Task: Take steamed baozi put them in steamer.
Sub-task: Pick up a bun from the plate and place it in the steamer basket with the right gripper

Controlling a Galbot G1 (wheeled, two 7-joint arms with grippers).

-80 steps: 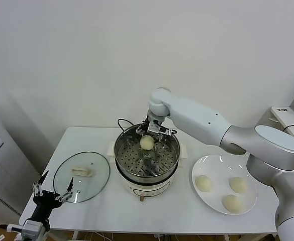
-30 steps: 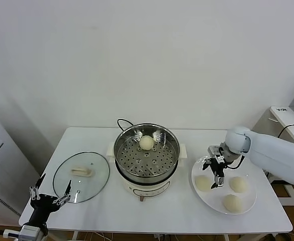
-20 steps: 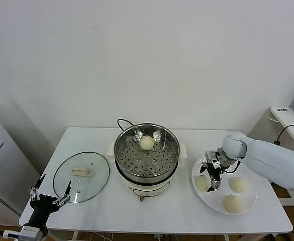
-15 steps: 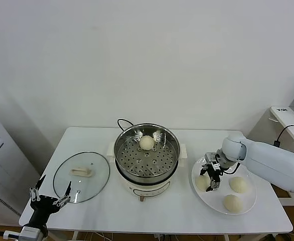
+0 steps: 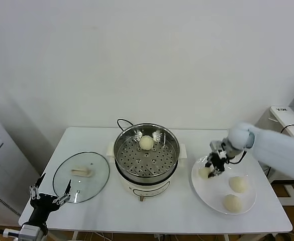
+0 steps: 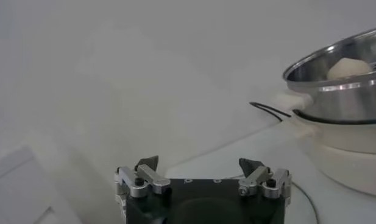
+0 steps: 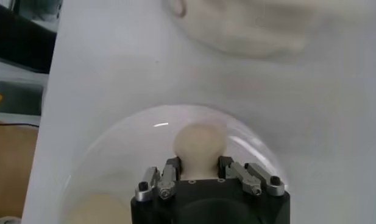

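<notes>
The steel steamer (image 5: 147, 155) stands mid-table with one baozi (image 5: 146, 142) at its far side. My right gripper (image 5: 210, 168) is shut on a second cream-white baozi (image 5: 205, 171) and holds it just above the left part of the white plate (image 5: 212, 198). In the right wrist view that baozi (image 7: 198, 145) sits between the fingers (image 7: 171, 170) over the plate. Two more baozi (image 5: 238, 184) (image 5: 232, 202) lie on the plate. My left gripper (image 5: 49, 197) is parked open and empty off the table's front left corner; it also shows in the left wrist view (image 6: 203, 167).
A round glass lid (image 5: 81, 175) with a cream handle lies left of the steamer. The steamer's black cord (image 5: 121, 122) runs behind it. The steamer (image 6: 340, 79) also shows in the left wrist view. The white table's front edge (image 5: 152, 228) lies ahead.
My right arm came from the steamer to the plate, closed on the left baozi and has raised it slightly off the plate. The left arm stays parked.
</notes>
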